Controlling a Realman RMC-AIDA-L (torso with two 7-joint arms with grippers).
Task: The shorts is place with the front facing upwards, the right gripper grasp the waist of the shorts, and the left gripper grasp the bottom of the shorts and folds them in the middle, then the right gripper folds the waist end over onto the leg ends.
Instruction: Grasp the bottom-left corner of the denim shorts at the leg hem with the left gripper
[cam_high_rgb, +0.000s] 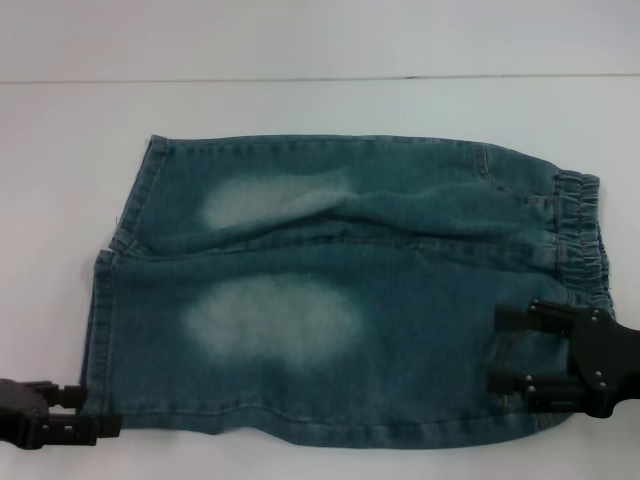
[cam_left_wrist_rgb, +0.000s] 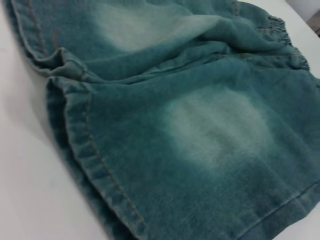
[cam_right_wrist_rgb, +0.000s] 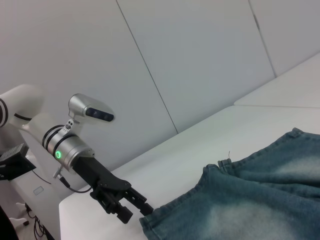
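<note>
Shorts (cam_high_rgb: 330, 300) flat on table (cam_high_rgb: 320, 110) | left pincer (cam_high_rgb: 95, 415) at hem | right pincer (cam_high_rgb: 505, 350) at waist

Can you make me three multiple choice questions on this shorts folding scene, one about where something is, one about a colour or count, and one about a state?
1. Where is the left gripper?
A. at the leg hem corner nearest the robot
B. at the waistband
C. parked off the table

2. What colour are the shorts?
A. red
B. blue-green denim with pale faded patches
C. black

3. How do the shorts lie?
A. rolled up
B. hanging in the air
C. spread flat on the white table

Answers: 1 A, its tips meet the hem corner. 2 B, faded denim shows in every view. 3 C, both legs lie open, with the open right gripper over the waist end.
</note>
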